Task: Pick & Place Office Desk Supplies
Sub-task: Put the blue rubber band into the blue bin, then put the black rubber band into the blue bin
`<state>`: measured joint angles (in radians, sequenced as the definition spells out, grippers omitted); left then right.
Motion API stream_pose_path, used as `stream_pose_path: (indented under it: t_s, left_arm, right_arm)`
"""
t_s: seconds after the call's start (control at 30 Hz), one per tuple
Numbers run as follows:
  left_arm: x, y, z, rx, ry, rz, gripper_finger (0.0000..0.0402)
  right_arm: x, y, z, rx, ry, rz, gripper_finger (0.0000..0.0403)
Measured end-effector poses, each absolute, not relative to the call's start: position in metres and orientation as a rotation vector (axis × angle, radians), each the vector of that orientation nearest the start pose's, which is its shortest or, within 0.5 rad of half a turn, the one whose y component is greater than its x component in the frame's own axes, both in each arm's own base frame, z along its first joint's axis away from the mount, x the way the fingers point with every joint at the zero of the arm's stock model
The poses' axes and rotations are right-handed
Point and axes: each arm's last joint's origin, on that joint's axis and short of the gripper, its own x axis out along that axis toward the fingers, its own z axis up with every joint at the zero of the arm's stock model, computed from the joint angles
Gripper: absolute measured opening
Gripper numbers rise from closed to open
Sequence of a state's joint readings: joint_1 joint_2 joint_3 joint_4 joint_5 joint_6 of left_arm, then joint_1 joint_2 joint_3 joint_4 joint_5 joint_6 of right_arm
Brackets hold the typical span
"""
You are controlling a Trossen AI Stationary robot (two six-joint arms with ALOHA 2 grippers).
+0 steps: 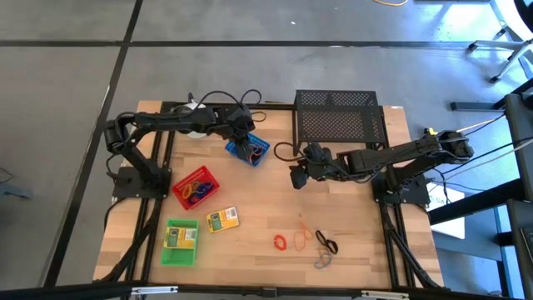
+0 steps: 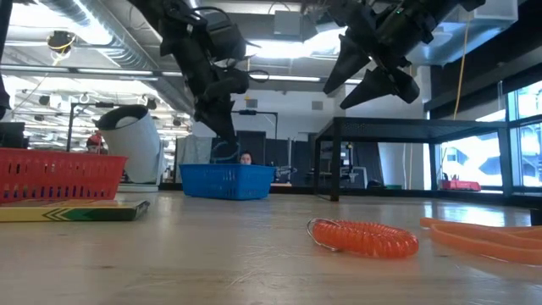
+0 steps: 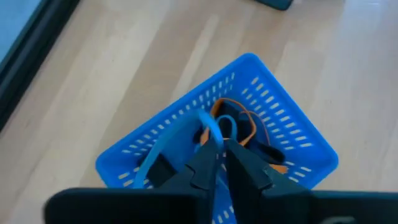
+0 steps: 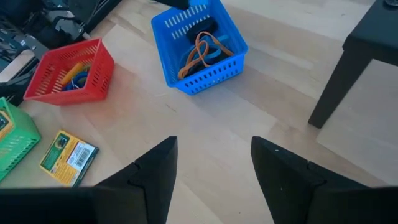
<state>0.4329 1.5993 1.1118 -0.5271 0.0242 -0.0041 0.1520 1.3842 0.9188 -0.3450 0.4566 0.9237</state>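
Observation:
My left gripper hangs over the blue tray, shut on a blue loop. In the low view the loop dangles just above the tray. Orange and black loops lie inside this tray. My right gripper is open and raised above bare table right of the tray, touching nothing. The red tray holds loops. One yellow-green box sits in the green tray; another box lies flat on the table. Several loose loops lie near the near edge. My left gripper pinches the blue loop between its two fingertips, coming from above and pointing down into the blue tray. The loop hangs below the fingers, over the tray's inside; whether its low end touches the tray's contents I cannot tell.
A large black wire-mesh rack stands at the far edge, behind my right arm. A white round object sits at the far left by my left arm. An orange coiled loop lies close in the low view. Bare wood lies between trays and loops.

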Motion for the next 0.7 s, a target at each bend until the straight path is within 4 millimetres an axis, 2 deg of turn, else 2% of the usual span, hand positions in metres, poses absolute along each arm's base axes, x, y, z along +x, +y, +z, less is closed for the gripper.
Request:
stream_pose_path:
  t_s: [0.23, 0.37, 0.53, 0.7]
  left_arm:
    - [0.293, 0.135, 0.224, -0.298, 0.98, 0.416, 0.0101]
    - [0.291, 0.133, 0.232, -0.358, 0.943, 0.413, 0.0127]
    - [0.286, 0.123, 0.249, -0.455, 0.868, 0.394, 0.0129]
    - [0.281, 0.104, 0.272, -0.508, 0.789, 0.329, 0.0119]
  right_arm:
    - [0.281, 0.032, 0.238, 0.628, 0.632, -0.528, 0.0207]
    - [0.28, 0.036, 0.236, 0.647, 0.706, -0.431, 0.0207]
    - [0.271, 0.049, 0.229, 0.615, 0.914, -0.231, 0.0208]
    - [0.257, 0.07, 0.223, 0.367, 1.068, -0.04, 0.0208]
